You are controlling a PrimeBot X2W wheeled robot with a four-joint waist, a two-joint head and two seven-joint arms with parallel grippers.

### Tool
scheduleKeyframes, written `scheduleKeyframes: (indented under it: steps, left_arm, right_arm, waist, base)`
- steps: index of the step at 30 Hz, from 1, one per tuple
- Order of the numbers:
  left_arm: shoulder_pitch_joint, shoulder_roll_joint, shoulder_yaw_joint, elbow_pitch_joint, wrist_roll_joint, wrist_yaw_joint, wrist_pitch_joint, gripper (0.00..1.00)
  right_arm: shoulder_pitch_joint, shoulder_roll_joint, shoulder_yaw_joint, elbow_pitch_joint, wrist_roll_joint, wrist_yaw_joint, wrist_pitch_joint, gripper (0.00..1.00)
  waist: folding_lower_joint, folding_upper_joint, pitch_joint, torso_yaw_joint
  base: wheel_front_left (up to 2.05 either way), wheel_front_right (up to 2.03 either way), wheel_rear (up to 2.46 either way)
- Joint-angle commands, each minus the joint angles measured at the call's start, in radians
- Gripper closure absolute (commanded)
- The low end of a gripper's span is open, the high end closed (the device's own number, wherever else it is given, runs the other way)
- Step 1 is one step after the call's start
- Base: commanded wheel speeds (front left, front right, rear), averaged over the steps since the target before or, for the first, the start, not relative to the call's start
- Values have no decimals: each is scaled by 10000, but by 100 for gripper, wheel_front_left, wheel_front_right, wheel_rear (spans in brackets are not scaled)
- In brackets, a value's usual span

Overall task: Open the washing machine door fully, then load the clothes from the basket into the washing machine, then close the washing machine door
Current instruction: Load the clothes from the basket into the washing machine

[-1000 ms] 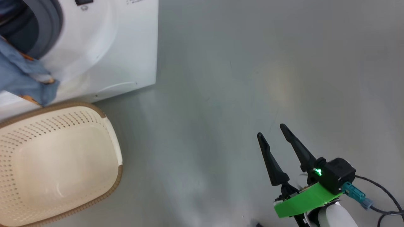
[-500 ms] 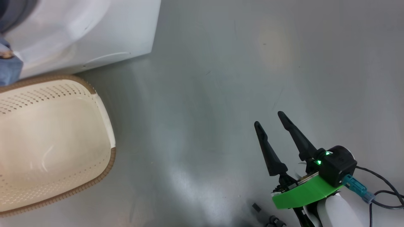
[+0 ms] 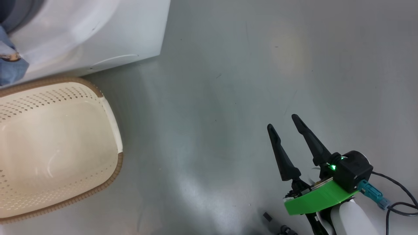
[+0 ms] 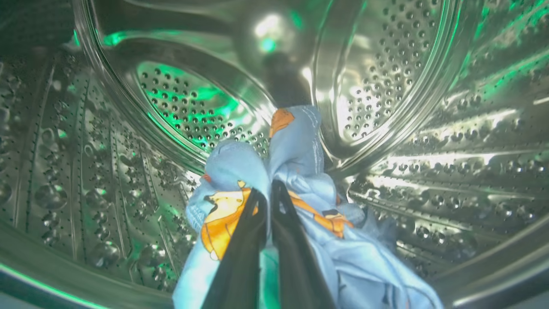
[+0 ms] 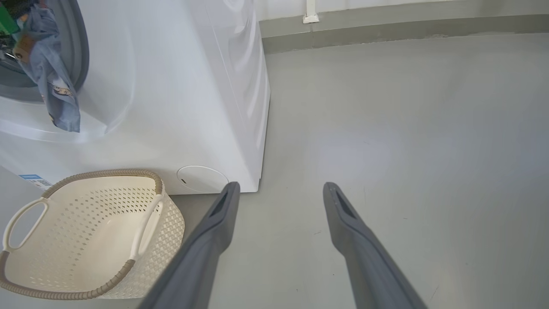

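**One arm in, one arm out**

My left end effector [image 4: 268,189] is clenched on the clothes [image 4: 300,146], deep inside the drum [image 4: 386,64] of the washer [image 3: 98,32]; a blue fold hangs out over the grey ring [image 5: 81,51]; my right end effector [image 3: 282,121] is released, fingers spread, above the floor [image 3: 228,81], well apart from the basket [image 3: 112,114]; the basket stands just before the washer.

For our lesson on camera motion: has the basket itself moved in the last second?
No. The basket keeps its place below the washing machine's front edge in the head view; both slid together, so the camera moved.
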Motion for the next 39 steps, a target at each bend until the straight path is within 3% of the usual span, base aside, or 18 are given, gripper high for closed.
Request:
scheduleKeyframes:
  steps: [1, 12, 23, 33, 39]
  left_arm:
    - [-189, 397, 94, 24, 51, 129, -53, 0]
    - [-262, 13, -33, 1023, -151, 326, -53, 0]
    - [1, -474, -163, 1327, -419, 203, -53, 0]
    - [886, -1020, -414, 928, -570, 2, -53, 0]
    - [1917, -1446, -503, -6, -790, -262, -53, 0]
  right_arm:
    - [116, -24, 181, -173, 11, 27, -48, 0]
    - [84, -24, 130, -106, 3, 27, -48, 0]
    - [7, -24, 132, 23, 22, 27, -48, 0]
    - [-243, -87, 16, 126, -123, 27, -48, 0]
    - [-495, -258, -149, 127, -180, 27, -48, 0]
  waist:
    - [-1, 0, -77, 47]
    - [-1, 0, -415, 400]
    - [-1, 0, -691, 733]
    - [-1, 0, -897, 1245]
    - [-1, 0, -1051, 1691]
  base:
    - [0, 0, 0]
    - [0, 0, 0]
    - [0, 0, 0]
    - [0, 0, 0]
    - [0, 0, 0]
